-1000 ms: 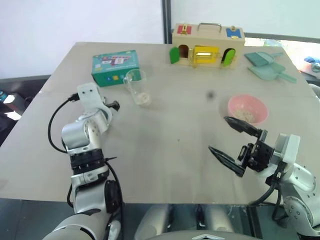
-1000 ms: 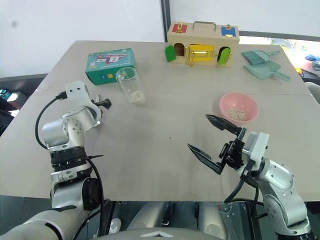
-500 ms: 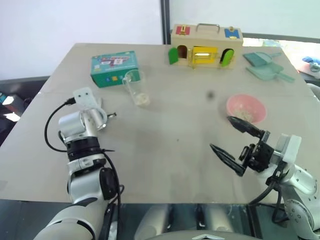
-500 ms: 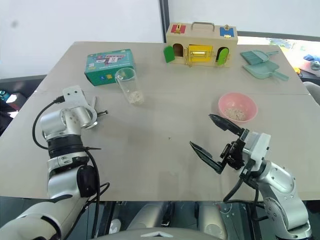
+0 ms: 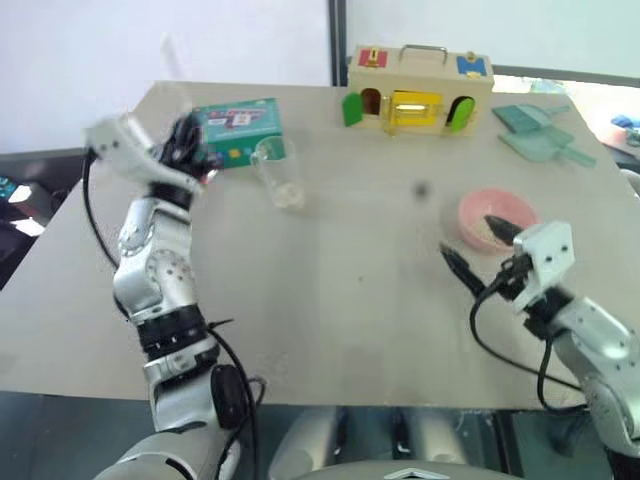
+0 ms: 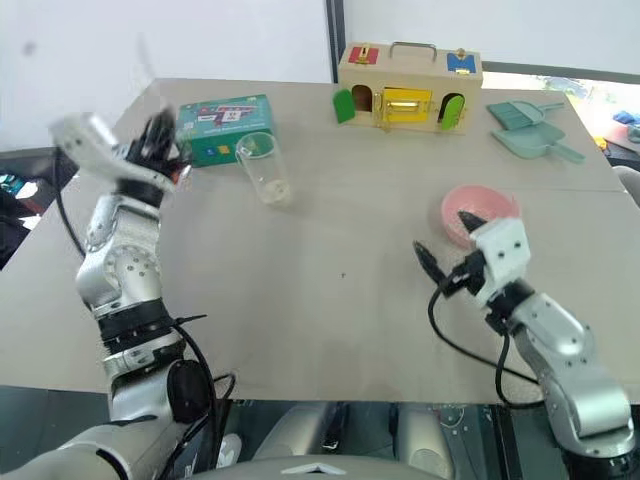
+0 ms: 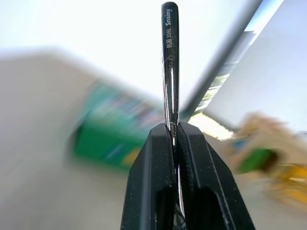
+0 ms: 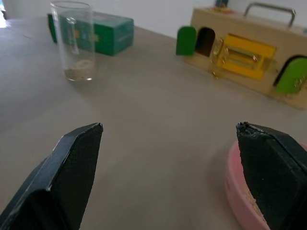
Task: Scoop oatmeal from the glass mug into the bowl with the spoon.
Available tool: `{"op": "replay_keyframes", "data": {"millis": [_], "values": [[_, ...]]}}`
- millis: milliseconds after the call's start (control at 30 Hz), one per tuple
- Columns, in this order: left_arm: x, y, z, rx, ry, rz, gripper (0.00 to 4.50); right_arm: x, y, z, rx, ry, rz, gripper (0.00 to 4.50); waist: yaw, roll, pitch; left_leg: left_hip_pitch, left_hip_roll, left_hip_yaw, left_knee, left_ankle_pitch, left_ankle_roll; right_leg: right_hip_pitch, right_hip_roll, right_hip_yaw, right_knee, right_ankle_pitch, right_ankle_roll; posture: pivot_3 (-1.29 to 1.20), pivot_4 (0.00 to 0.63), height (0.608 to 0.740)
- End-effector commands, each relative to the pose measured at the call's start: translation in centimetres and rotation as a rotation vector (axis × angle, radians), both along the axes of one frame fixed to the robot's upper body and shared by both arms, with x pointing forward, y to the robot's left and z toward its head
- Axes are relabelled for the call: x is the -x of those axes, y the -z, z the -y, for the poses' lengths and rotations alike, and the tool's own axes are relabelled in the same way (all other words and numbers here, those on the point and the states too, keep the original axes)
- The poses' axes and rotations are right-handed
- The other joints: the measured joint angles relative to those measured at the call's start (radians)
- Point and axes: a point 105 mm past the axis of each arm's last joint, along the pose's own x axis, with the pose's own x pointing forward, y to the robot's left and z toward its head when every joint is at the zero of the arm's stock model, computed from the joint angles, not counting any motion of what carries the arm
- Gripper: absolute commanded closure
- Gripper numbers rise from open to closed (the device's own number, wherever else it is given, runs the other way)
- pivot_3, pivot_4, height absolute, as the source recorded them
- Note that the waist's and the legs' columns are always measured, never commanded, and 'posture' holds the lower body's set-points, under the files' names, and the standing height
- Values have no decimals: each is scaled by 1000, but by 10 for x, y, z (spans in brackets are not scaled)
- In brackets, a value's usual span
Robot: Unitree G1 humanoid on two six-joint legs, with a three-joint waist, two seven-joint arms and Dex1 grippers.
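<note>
My left gripper [image 7: 174, 128] is raised above the table's left side, in front of the green box, and is shut on the thin silver spoon [image 7: 169, 57], whose handle sticks straight out past the fingertips. The glass mug [image 5: 278, 175] stands upright to that gripper's right, with a thin layer of oatmeal [image 8: 79, 73] at its bottom. On the right sits the pink bowl [image 5: 525, 210], with some oatmeal in it. My right gripper [image 5: 475, 242] is open and level; one finger reaches over the bowl's near edge, the other over bare table.
A green box [image 5: 235, 128] lies just behind the mug. At the back edge of the table [image 5: 350, 300] stands a wooden latch box [image 5: 418, 88], with teal scoops [image 5: 540, 135] at the back right.
My left gripper has shut on the spoon and swung up off the table toward the green box. My right gripper has moved forward to the bowl and turned, still open.
</note>
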Motion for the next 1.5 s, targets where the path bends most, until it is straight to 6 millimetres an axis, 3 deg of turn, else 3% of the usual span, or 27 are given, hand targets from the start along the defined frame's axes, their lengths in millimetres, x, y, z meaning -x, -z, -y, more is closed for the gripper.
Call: {"op": "replay_keyframes", "data": {"millis": [33,133,233,400,600,700,800,1033,1500], "values": [[43,-6,81,-263,347,212,4455,4,-28,-12,-149,-82,-32,0,-2,2,-1,1,0,0,-1,0,1,1,0,0,-1,0,0,0,150,740],[57,16,107,-362,514,221,4455,6,-44,-30,-257,-186,-79,0,-11,3,0,2,1,-1,-2,0,2,2,1,0,-2,0,0,0,150,740],[63,40,116,-473,627,217,4455,6,-61,-49,-337,-269,-101,0,-30,5,0,3,3,1,-4,2,6,1,3,2,-2,0,-1,0,150,740],[65,55,120,-559,717,241,4455,-4,-81,-68,-450,-309,-151,0,-27,5,0,2,3,0,-4,2,6,1,3,1,-3,0,-1,0,150,740],[64,60,124,-593,728,254,4455,1,-85,-86,-459,-392,-210,0,-19,5,0,-5,2,0,-2,1,8,-4,2,0,-5,0,0,0,150,740],[62,60,123,-603,704,256,4500,5,-86,-91,-448,-426,-221,756,-20,5,0,-7,2,0,-2,1,8,-6,2,0,-4,0,-1,0,150,740],[56,56,120,-574,676,249,4500,8,-85,-91,-433,-443,-229,2151,-21,5,0,-7,2,0,-2,2,8,-6,2,0,-4,0,-1,0,150,740],[46,46,117,-545,625,248,4500,9,-73,-82,-365,-412,-229,2151,-16,5,0,-7,2,0,-1,1,8,-6,2,0,-4,1,-1,0,150,740],[46,64,137,-766,595,325,4500,3,-84,-89,-406,-377,-177,2151,-13,5,0,-7,2,0,-1,2,8,-6,2,0,-3,1,-1,0,150,740]]}}
